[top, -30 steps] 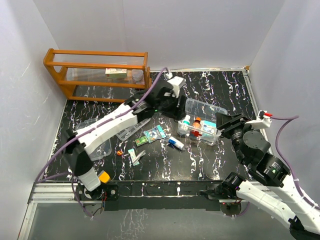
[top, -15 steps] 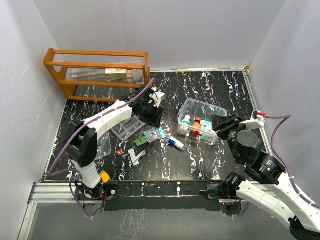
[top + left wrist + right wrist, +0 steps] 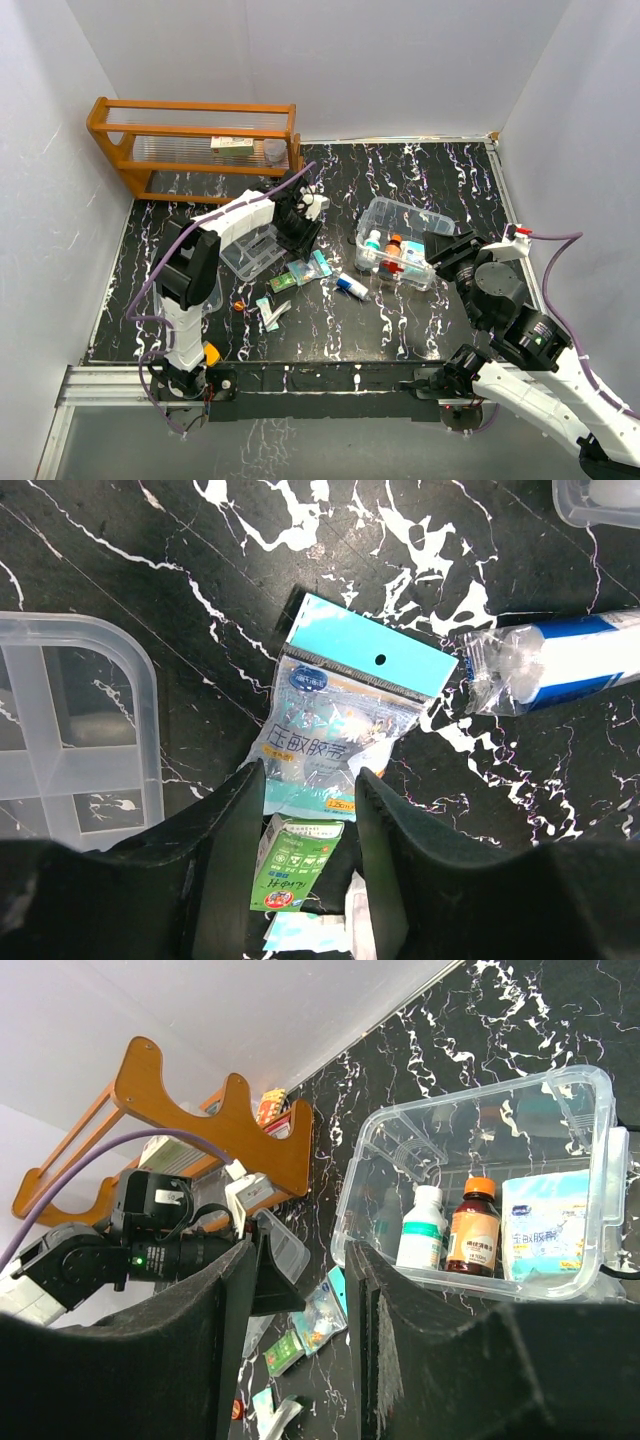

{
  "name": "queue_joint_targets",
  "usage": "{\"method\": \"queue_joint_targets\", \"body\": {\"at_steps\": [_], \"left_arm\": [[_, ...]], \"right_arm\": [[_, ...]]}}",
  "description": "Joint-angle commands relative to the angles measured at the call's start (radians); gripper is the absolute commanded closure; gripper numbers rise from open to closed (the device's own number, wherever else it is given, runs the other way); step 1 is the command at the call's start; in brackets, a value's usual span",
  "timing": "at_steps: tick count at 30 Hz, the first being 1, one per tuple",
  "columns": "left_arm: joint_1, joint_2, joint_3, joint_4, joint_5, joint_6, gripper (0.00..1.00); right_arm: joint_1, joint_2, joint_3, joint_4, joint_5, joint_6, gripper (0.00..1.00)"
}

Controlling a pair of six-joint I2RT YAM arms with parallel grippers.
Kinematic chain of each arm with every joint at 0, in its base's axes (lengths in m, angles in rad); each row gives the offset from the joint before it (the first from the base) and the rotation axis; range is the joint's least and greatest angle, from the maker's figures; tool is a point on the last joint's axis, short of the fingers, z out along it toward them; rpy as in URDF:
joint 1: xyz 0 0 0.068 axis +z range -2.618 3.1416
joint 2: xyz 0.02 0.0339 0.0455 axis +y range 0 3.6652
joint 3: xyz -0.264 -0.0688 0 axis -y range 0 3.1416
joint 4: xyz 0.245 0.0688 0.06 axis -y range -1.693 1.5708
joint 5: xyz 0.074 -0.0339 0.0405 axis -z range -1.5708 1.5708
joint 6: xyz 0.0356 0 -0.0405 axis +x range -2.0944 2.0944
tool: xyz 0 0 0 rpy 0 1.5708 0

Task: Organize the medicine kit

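Kit box [image 3: 418, 219] open-topped on the right-centre of the black marbled table [image 3: 430, 325], no lid on it; well apart from its divided tray insert [image 3: 148, 730], off to the left; inside the box, upright along one wall, a white bottle [image 3: 420, 1228], a brown bottle [image 3: 470, 1225] with orange cap and a pale blue packet [image 3: 545, 1222].

Between box and tray, loose on the table: a blue-headed sachet [image 3: 340, 720]; a green packet [image 3: 297, 858] at its near end; a blue-and-white tube [image 3: 565, 660] further toward the box.

Left gripper [image 3: 308, 810] directly over the sachet, jaws parted and straddling its near end, one finger at each long edge; real contact impossible to confirm. Long axis of the sachet running away from the fingers, slightly tilted, header card at the far end; so, by judgement, a pinch across the narrow width. Box to the right of that gripper, past the tube; hence probably a rightward carry once gripped.

Right gripper [image 3: 445, 245] spread and empty, hovering just beside the box's right end; nearer the box, farther from the loose items; left arm the closer one for the sachet.
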Motion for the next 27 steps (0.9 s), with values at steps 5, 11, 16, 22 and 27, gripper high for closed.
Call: {"method": "queue_joint_targets", "body": {"at_steps": [5,11,16,22,27], "left_arm": [[-0.018,-0.029,-0.034,0.006,-0.038,0.028,0.57],[-0.020,-0.025,-0.075,0.054,-0.057,0.023,0.56],[-0.026,-0.025,-0.088,0.057,-0.050,-0.004,0.65],[-0.032,-0.074,-0.140,0.080,0.045,-0.077,0.69],[-0.033,-0.125,-0.139,0.092,0.029,-0.115,0.63]], "right_arm": [[0.003,-0.008,-0.010,0.030,0.011,0.019,0.60],[0.004,0.000,-0.011,0.031,0.001,0.022,0.60],[0.003,-0.001,-0.014,0.031,-0.001,0.026,0.60],[0.002,0.000,-0.013,0.031,0.001,0.022,0.60],[0.004,0.002,-0.011,0.030,0.003,0.016,0.60]]}}
